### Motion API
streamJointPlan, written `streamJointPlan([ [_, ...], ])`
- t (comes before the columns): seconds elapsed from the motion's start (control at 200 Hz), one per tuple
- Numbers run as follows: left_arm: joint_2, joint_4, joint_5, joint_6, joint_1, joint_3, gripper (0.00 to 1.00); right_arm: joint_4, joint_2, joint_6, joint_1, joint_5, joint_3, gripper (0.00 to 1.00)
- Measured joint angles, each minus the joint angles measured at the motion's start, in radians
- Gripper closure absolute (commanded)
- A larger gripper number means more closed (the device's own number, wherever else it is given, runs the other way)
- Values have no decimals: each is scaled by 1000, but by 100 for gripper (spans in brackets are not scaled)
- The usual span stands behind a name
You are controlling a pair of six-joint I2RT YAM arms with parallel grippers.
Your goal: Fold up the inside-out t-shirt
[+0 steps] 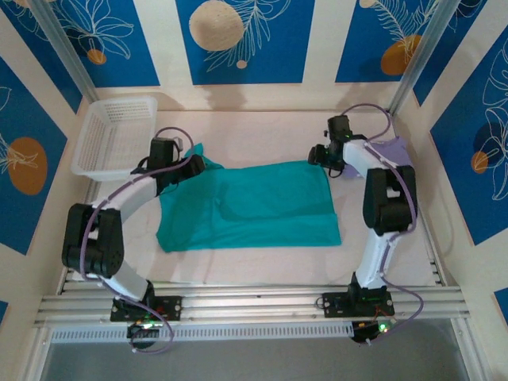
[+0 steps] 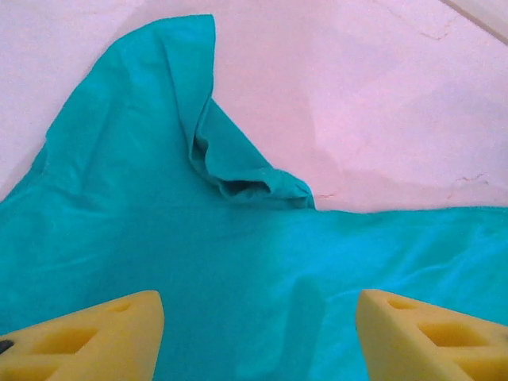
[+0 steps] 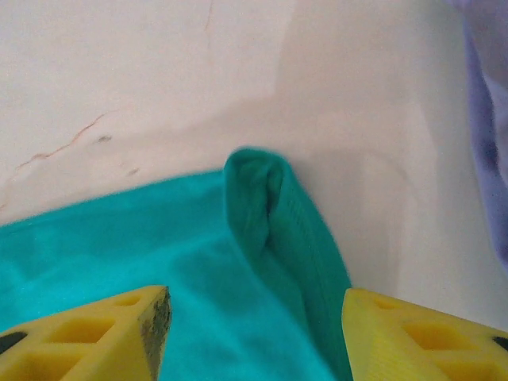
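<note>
While the inside-out t-shirt (image 1: 254,205) lies spread across the middle of the table (image 1: 262,131), an arm leans over each of its far corners. The left gripper (image 2: 258,337) has its yellow fingers (image 2: 87,337) standing wide apart just above the teal cloth, pinching nothing, with a rumpled sleeve poking out ahead of them toward the far left corner. That arm is bent at the elbow by the left edge, its forearm reaching inward. The right gripper (image 3: 254,341) is likewise spread wide, its fingers (image 3: 421,333) straddling a rolled-over fold at the shirt's far right corner without closing on it. Its arm rises near the right edge and turns left, beside a lavender cloth (image 1: 394,149). A white basket (image 1: 119,135) sits at the far left corner.
</note>
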Motion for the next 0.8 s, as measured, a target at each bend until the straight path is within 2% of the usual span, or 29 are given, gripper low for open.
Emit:
streamJointPlan([
  [0.09,46,-2,-2,15,0,38,35,-31,93,-34,7,23,95,48],
  [0.26,169,-19,-17,57,2,155,35,-92,197,-79,12,50,224,73],
  [0.395,293,-67,-19,94,7,288,35,-120,214,-101,14,62,253,88],
  [0.51,404,-123,-23,126,16,421,36,-132,214,-114,14,64,259,93],
  [0.8,635,-308,-71,212,41,764,38,-139,214,-124,13,63,261,95],
])
